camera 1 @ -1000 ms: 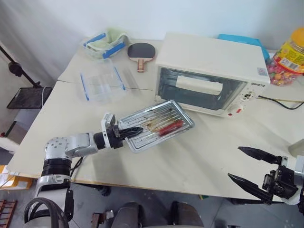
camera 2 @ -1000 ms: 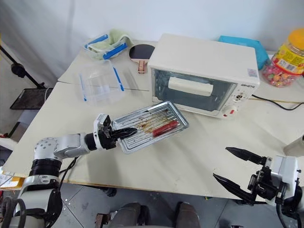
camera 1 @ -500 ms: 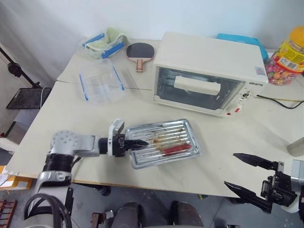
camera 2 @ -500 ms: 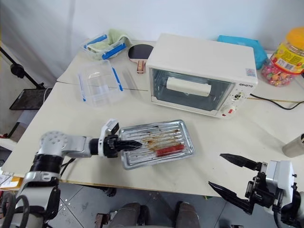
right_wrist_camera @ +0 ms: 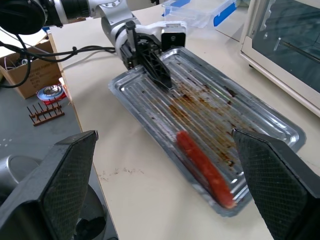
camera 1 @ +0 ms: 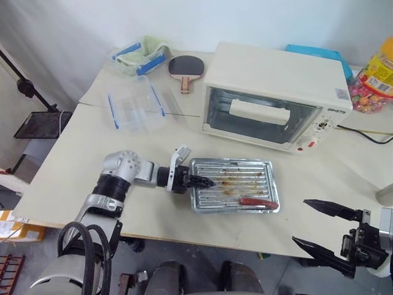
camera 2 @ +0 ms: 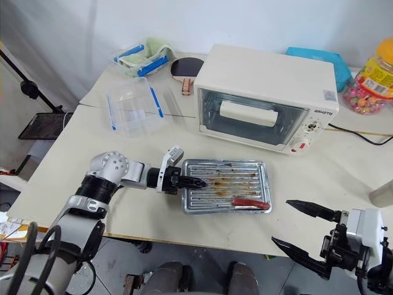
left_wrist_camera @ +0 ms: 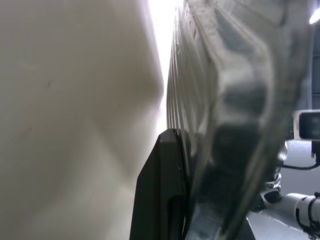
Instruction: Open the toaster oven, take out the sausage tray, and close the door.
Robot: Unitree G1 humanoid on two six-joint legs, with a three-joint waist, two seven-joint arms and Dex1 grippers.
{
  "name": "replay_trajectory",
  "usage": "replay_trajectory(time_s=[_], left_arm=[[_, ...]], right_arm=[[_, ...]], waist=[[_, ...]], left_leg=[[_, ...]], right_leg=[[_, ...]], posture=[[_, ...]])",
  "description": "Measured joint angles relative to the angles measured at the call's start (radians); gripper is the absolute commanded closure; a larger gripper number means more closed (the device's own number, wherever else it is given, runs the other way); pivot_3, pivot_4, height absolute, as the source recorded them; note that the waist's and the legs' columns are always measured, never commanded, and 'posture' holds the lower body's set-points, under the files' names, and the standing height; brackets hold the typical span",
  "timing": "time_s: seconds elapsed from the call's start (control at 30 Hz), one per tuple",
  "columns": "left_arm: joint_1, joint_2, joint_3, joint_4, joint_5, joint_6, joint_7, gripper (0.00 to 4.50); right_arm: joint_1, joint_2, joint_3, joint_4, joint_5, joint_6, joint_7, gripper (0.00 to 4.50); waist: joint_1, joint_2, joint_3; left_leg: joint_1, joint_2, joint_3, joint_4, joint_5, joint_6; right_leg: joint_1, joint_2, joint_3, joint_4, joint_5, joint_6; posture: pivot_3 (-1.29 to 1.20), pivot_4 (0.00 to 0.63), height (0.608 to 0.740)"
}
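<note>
The cream-white toaster oven [camera 1: 276,74] stands at the back right of the table. Its glass door [camera 1: 218,107] is closed, the white bar handle [camera 1: 258,112] facing me. The silver sausage tray [camera 1: 230,175] is held just above the table in front of the oven. One red sausage [camera 1: 258,201] rests near its front right corner, among brown grease stains. My left gripper [camera 1: 199,180] is shut on the tray's left rim [left_wrist_camera: 225,100], with one black finger [left_wrist_camera: 165,190] beneath it. Off the table's front right edge, my right gripper [camera 1: 300,221] hangs open and holds nothing.
A clear plastic box with blue clips [camera 1: 135,107] sits at the back left. Behind it are a second box with a green cloth [camera 1: 138,54] and a table-tennis paddle [camera 1: 183,67]. A candy jar [camera 1: 374,77] and a black cable [camera 1: 368,132] lie right of the oven.
My left gripper has carried the tray rightward and swung it from a diagonal to parallel with the table's front edge. The sausage has rolled towards the tray's front right. The right gripper stayed put.
</note>
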State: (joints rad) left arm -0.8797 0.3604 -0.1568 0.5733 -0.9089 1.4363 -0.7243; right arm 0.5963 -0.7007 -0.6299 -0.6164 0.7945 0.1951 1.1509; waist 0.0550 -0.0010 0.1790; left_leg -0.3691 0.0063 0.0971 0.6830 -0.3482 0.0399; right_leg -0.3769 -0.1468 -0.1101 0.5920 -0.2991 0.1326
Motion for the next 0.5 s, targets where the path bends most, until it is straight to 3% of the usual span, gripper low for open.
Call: replay_trajectory(time_s=[0.23,0.37,0.47,0.5], left_arm=[[0.007,0.012,0.027,-0.01,0.075,0.017,-0.01,2.1],[0.083,0.118,0.03,-0.15,0.097,-0.026,-0.063,0.98],[0.195,0.216,0.035,-0.305,0.134,-0.189,-0.15,0.09],[0.248,0.252,0.039,-0.357,0.155,-0.277,-0.196,0.03]], right_arm=[[-0.004,0.007,0.001,0.012,-0.017,-0.015,0.014,0.0],[-0.027,0.008,0.013,0.049,-0.027,-0.023,0.032,0.0],[-0.044,0.005,0.023,0.084,-0.029,-0.025,0.051,0.0],[-0.047,0.003,0.024,0.097,-0.029,-0.027,0.06,0.0]], waist=[[-0.009,0.0,0.0],[-0.028,-0.001,0.0],[-0.037,0.001,0.0],[-0.039,0.0,0.0]], left_leg=[[-0.001,0.001,0.0,0.0,0.0,0.0],[-0.001,0.003,0.0,-0.001,0.0,0.0],[0.001,0.005,0.001,-0.001,0.0,-0.002],[0.001,0.005,0.001,-0.001,0.0,-0.002]], right_leg=[[-0.001,0.001,-0.002,0.001,0.0,0.001],[0.0,0.002,-0.002,0.001,0.0,0.001],[0.0,0.003,0.0,0.001,0.0,0.0],[0.0,0.003,0.001,0.001,0.0,-0.001]], posture=[[0.0,0.15,0.74],[0.0,0.15,0.74],[0.0,0.15,0.74],[0.0,0.15,0.74]])
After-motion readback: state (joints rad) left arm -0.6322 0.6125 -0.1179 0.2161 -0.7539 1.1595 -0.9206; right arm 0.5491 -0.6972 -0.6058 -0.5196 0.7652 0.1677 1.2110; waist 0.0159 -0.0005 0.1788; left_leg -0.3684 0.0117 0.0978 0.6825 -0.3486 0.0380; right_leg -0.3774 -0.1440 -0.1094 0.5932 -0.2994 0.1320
